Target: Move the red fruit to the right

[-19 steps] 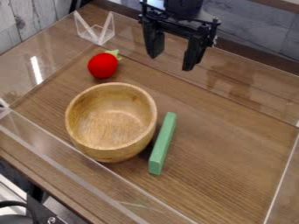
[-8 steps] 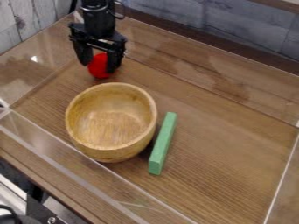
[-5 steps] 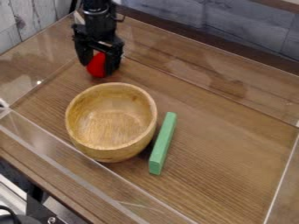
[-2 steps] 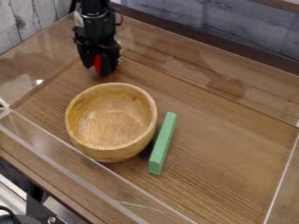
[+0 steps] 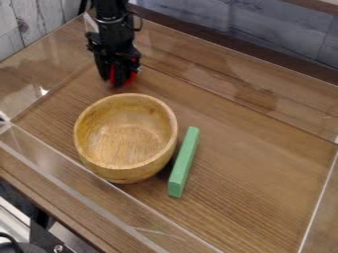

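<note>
The red fruit (image 5: 121,71) sits on the wooden table at the back left, just beyond the wooden bowl (image 5: 82,128). My gripper (image 5: 119,74) points straight down over it, with its black fingers (image 5: 105,69) pressed in against the fruit's two sides. Only a strip of red shows between the fingers, and the fruit's green stem is hidden. The fruit is still down at table level.
A green block (image 5: 184,161) lies on the table just right of the bowl. Low clear plastic walls (image 5: 79,193) run round the table's front and sides. A bare stretch of wood (image 5: 251,109) lies to the right of the gripper.
The gripper came from the back right down over the fruit. In the last half second its fingers have stayed down around the fruit's sides; the fruit has not moved.
</note>
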